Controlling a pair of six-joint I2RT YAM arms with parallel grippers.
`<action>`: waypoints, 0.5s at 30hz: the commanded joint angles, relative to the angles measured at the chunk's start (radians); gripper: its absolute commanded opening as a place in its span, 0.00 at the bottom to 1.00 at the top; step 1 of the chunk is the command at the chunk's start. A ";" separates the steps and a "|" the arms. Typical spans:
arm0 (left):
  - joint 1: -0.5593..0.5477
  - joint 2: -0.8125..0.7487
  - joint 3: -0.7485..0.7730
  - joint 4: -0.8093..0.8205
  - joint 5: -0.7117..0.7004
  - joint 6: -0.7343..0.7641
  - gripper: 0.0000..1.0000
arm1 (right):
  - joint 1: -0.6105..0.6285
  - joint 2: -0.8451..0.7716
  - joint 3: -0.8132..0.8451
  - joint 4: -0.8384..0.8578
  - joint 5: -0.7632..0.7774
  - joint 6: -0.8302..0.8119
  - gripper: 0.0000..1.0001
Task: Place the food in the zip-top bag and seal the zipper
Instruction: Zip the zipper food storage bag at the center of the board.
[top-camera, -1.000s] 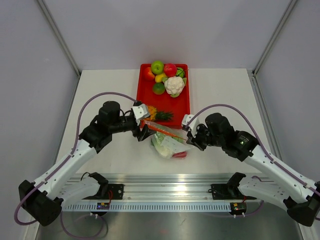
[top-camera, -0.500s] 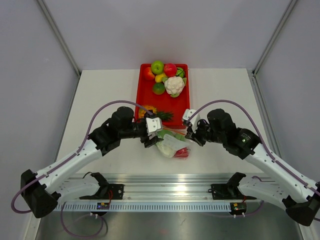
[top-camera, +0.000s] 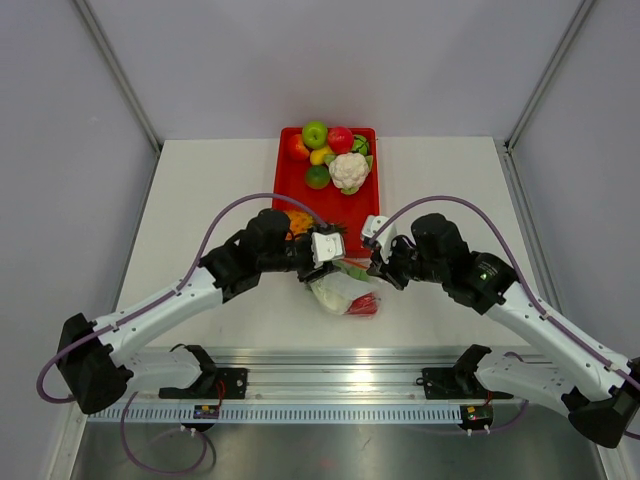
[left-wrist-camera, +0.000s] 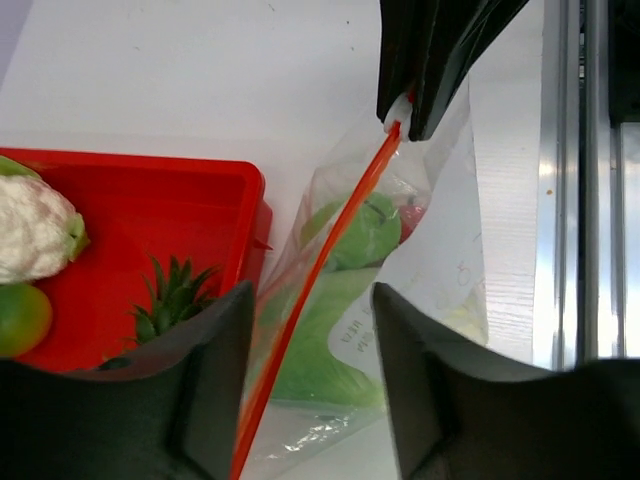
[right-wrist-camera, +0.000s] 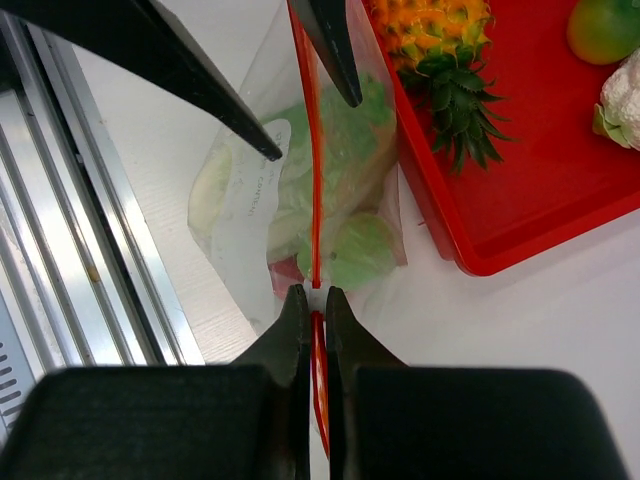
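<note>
Your right gripper (right-wrist-camera: 312, 300) is clamping narrowly on one end of the zipper (left-wrist-camera: 330, 230), just off the near corner of the red tray (top-camera: 345, 212). Your left gripper (left-wrist-camera: 312, 295) is about half open and closing, its fingers straddling the zipper further along without pinching it. The zip-top bag (top-camera: 340, 292) is resting on the counter (top-camera: 200, 200) beside the tray's near edge, holding the lettuce (left-wrist-camera: 310, 350), cucumber piece (left-wrist-camera: 365, 235) and tomato (left-wrist-camera: 410, 215).

Wht table (top-camera: 200, 190), grey walls (top-camera: 330, 60) (matte, prob.)
</note>
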 joint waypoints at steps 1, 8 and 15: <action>-0.005 0.007 0.053 0.083 0.023 -0.008 0.41 | -0.011 0.003 0.043 0.032 -0.026 -0.014 0.00; -0.005 0.022 0.071 0.016 0.037 -0.012 0.00 | -0.011 -0.008 0.036 0.032 -0.015 -0.024 0.00; -0.005 -0.018 0.034 0.034 0.029 -0.010 0.00 | -0.019 -0.026 0.031 0.028 -0.010 -0.024 0.00</action>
